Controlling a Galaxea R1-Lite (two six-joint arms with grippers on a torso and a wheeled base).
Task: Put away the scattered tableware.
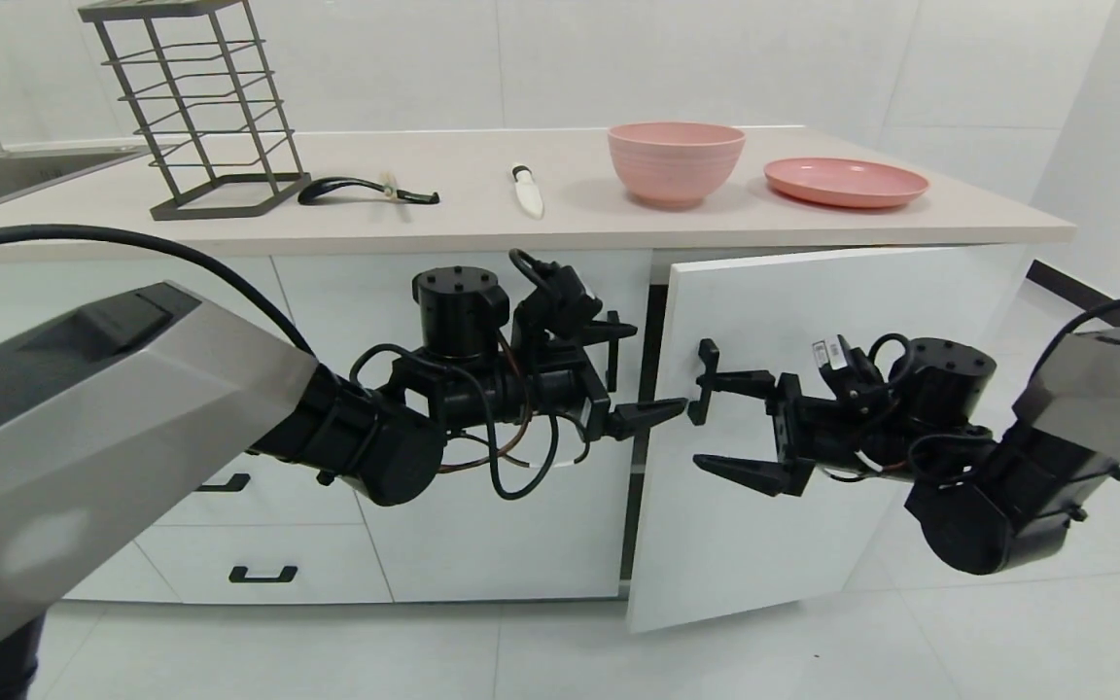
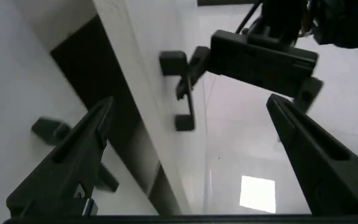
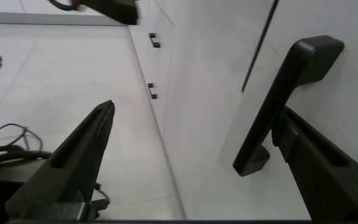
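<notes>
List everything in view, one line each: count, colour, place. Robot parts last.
bowl: one, pink, on countertop, right of centre
plate: one, pink, right of bowl
utensil: one, white, dark tip, left of bowl
ladle: one, black, beside rack
rack: one, dark wire, countertop's left
sink: one, steel, far left
cabinet door: one, white, ajar
door handle: one, black, door's edge
drawer handles: two, black, lower left
left claw: black, open, near door's edge
right claw: black, open, at door handle
</notes>
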